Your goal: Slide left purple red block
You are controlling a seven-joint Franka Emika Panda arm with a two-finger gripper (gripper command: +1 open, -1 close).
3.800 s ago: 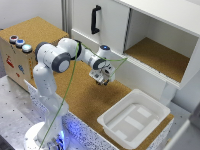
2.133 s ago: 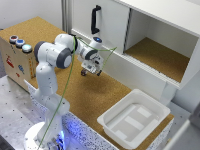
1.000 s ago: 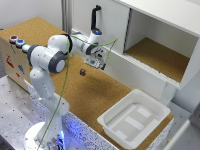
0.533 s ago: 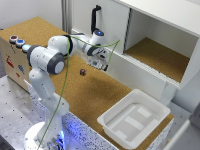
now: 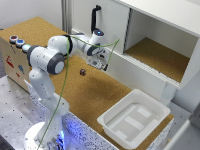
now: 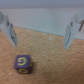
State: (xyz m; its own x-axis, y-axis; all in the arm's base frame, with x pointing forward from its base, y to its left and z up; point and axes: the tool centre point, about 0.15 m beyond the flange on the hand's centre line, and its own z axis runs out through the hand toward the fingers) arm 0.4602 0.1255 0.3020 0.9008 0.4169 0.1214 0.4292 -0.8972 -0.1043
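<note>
Resting flat on the cork-brown surface [image 5: 100, 95], the small dark purple-red cube block [image 5: 82, 72] shows no long axis; our gripper [image 5: 101, 63] hovers wide open, empty.

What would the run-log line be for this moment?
gripper: open, above cork | block: on cork, not gripped, apart from fingers | slide: done

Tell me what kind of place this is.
Probably a lab tabletop rig for robot tests: a cork-topped table, a white cabinet with a handle, a white bin, and a button box.
</note>
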